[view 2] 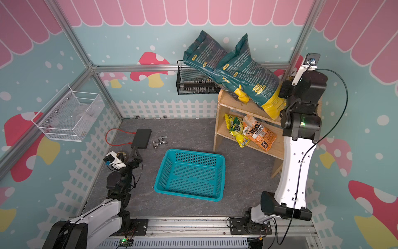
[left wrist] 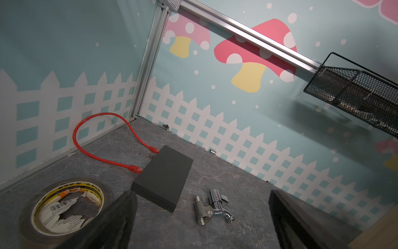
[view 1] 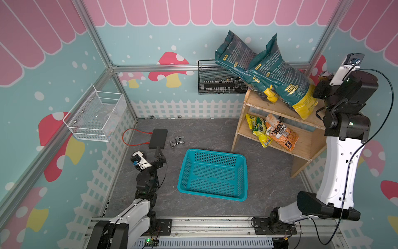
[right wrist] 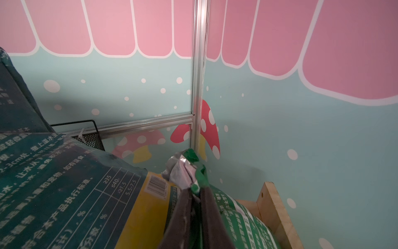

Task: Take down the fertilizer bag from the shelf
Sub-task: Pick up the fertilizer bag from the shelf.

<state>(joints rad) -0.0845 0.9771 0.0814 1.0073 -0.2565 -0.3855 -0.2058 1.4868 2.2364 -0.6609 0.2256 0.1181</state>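
The wooden shelf (view 1: 277, 107) (view 2: 237, 101) stands at the back right. On its top board, against the right side panel (right wrist: 273, 207), lies the fertilizer bag (right wrist: 241, 220), green with white print. My right gripper (right wrist: 197, 190) is shut on its crumpled silver-green top (right wrist: 183, 168). In both top views the right arm (view 1: 344, 90) hides most of that bag; only its top (view 1: 324, 74) peeks out. Two large teal-and-yellow bags (view 1: 277, 71) (view 1: 232, 58) lean beside it. My left gripper (left wrist: 202, 232) (view 1: 158, 151) hangs open and empty low over the floor at the left.
A teal plastic basket (view 1: 213, 174) sits mid-floor. A black box (view 1: 158, 138), red cable (view 1: 131, 138), metal faucet (left wrist: 213, 207) and tape roll (left wrist: 66, 207) lie near the left gripper. Orange (view 1: 282, 133) and yellow (view 1: 258, 129) bags fill the lower shelf. Black (view 1: 217, 82) and white (view 1: 94, 116) wire baskets hang on the walls.
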